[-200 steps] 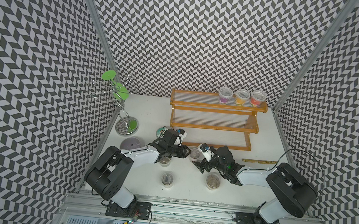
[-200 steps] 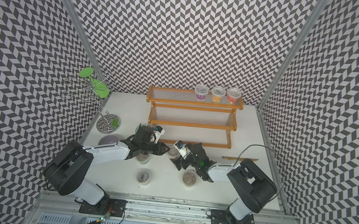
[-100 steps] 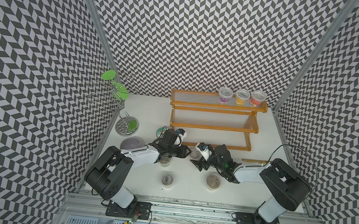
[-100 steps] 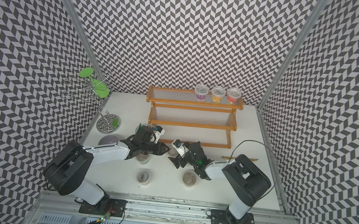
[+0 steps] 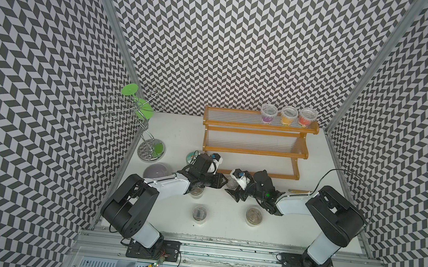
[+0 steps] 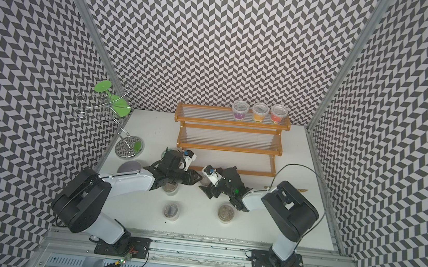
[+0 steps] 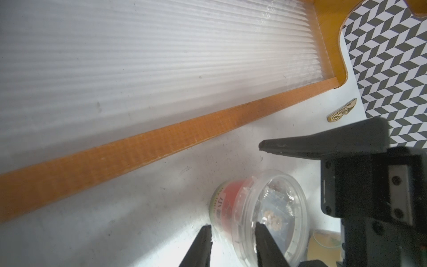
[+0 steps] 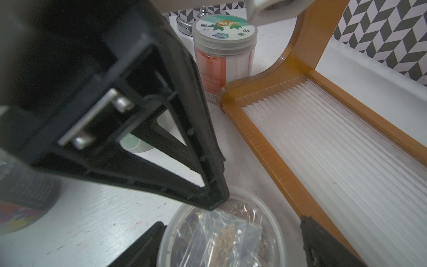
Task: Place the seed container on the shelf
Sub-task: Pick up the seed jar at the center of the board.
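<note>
Now: your right gripper point(image 8: 232, 227) stands open, one finger on each side of the seed container point(image 8: 221, 241), straddling it without a visible clamp. The finger on the shelf side shows a sliver of gap to the tub wall, and the other looks near touching. So the container lies directly between your fingertips, not ahead of them. It is a squat round clear tub, lid up, a bag of seeds inside; being round, it gives you no long axis to line up with. Your left gripper point(image 7: 233, 227) is part open, its fingertips near the tub's edge that faces it: log it as not held from there. Whether the tub rests on the table point(image 5: 224, 230) or hangs just clear of it, these views do not settle. Outward: the shelf point(image 5: 254, 152) lies just beyond the tub, its lowest front rail running left to right close beside your right gripper's outer finger. In both top views the tub sits before the left part of that rail, between the two arms. Lowest and middle tiers look bare; three jars point(image 5: 288, 116) fill the top tier's right end. Judgement: the move goes up and away from you over that rail; the right arm sits nearer the shelf's span.
</note>
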### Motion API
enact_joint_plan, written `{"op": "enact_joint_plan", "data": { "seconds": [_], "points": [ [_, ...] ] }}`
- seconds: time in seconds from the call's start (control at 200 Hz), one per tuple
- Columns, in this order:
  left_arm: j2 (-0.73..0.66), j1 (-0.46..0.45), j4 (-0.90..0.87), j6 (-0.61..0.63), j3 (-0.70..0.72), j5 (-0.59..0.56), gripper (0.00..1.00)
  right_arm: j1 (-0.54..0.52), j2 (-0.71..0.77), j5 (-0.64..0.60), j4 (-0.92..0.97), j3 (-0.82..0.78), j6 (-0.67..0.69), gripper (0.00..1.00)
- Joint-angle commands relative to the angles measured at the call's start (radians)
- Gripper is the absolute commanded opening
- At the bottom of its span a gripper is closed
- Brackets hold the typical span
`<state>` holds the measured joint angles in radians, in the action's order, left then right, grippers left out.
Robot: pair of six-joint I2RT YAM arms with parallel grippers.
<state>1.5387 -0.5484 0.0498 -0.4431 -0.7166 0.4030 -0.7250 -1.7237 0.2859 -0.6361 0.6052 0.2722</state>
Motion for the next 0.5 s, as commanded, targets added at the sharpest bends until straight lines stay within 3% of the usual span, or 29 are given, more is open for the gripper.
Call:
{"op": "enact_joint_plan", "data": {
  "seconds": [0.0, 0.496],
  "points": [
    [0.002, -0.002, -0.008, 0.010, -0.026, 0.012, 0.36, 0.002, -0.020, 0.030, -0.033, 0.015, 0.009, 0.90],
    [0.000, -0.004, -0.010, 0.012, -0.027, 0.016, 0.36, 0.002, -0.013, 0.049, -0.036, -0.005, 0.002, 0.87]
  ]
}}
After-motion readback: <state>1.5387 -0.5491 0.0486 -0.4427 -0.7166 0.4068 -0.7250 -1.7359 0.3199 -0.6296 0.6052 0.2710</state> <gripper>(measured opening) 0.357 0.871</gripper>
